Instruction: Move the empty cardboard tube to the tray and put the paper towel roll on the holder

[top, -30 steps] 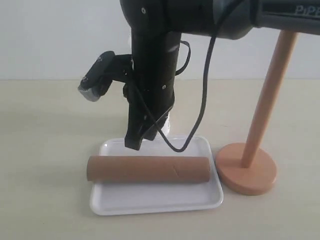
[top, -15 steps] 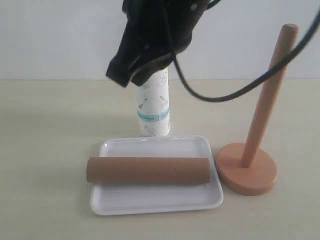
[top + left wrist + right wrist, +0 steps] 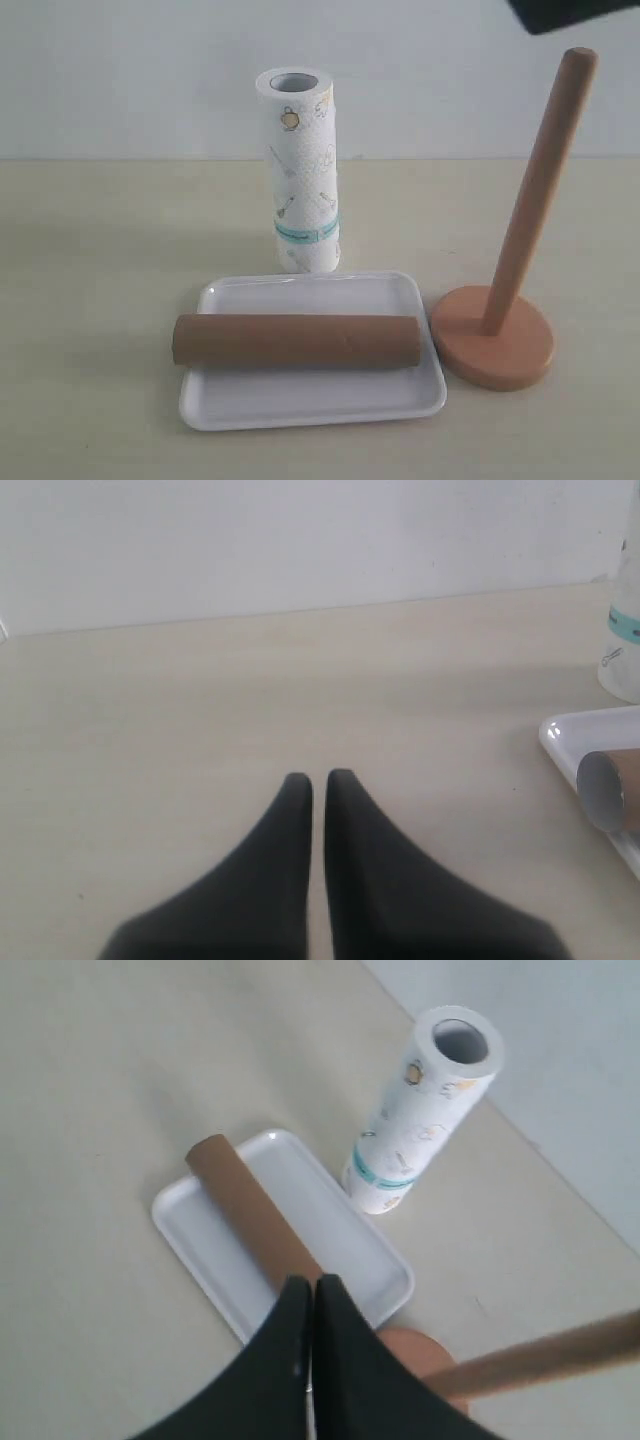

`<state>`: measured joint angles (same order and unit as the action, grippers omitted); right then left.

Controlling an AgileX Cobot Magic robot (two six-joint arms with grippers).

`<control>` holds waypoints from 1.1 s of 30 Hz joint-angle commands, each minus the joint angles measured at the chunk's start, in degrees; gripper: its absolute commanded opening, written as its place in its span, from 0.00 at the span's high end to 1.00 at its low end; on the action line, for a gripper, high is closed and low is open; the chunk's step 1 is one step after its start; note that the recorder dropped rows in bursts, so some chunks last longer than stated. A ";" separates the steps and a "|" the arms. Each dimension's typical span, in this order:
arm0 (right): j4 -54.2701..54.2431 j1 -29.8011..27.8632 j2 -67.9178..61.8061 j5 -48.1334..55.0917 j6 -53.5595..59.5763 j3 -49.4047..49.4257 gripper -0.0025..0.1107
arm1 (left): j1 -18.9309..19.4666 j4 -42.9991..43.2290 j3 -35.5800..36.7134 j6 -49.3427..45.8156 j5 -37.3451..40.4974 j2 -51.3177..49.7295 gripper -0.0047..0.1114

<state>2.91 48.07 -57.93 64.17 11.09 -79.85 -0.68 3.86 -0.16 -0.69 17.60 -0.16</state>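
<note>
The brown cardboard tube (image 3: 296, 341) lies lengthwise across the white tray (image 3: 310, 400); it also shows as tube (image 3: 250, 1207) on tray (image 3: 200, 1250) and as an open tube end (image 3: 605, 790). Behind the tray the printed paper towel roll (image 3: 303, 170) stands upright on the table, roll (image 3: 420, 1110). The wooden holder (image 3: 500, 340) stands right of the tray with its pole bare. My right gripper (image 3: 313, 1282) is shut and empty, high above the tray. My left gripper (image 3: 318, 777) is shut and empty, low over bare table left of the tray.
A pale wall runs behind the beige table (image 3: 100, 260). A dark bit of the right arm (image 3: 565, 12) shows at the exterior view's top right corner.
The right arm, which hung over the tray in front of the towel roll, has risen up and to the right, almost out of the exterior view. Tube, roll and holder stayed put.
</note>
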 commanded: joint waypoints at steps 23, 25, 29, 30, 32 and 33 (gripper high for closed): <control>8.00 -0.09 35.00 1.62 -7.96 30.25 0.98 | 0.12 -0.29 0.16 -0.30 -0.18 0.16 0.92; 7.72 -1.10 35.29 -0.42 -9.92 30.25 0.98 | 0.12 -0.29 0.16 -0.30 -0.18 0.16 0.92; 9.17 -8.18 35.90 -7.58 -10.53 32.28 0.98 | 0.12 -0.29 0.16 -0.30 -0.18 0.16 0.92; 10.23 -10.21 36.10 -10.68 -10.53 33.65 0.98 | 0.12 -0.29 0.16 -0.30 -0.18 0.16 0.92; 11.87 -15.97 37.16 -20.27 -10.53 38.54 0.98 | 0.12 -0.29 0.16 -0.30 -0.18 0.16 0.92; 11.87 -18.44 37.83 -25.71 -10.53 41.61 0.98 | 0.12 -0.29 0.16 -0.30 -0.18 0.16 0.92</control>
<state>12.96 35.59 -21.50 50.80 0.84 -44.12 -0.68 3.86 -0.16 -0.69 17.60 -0.16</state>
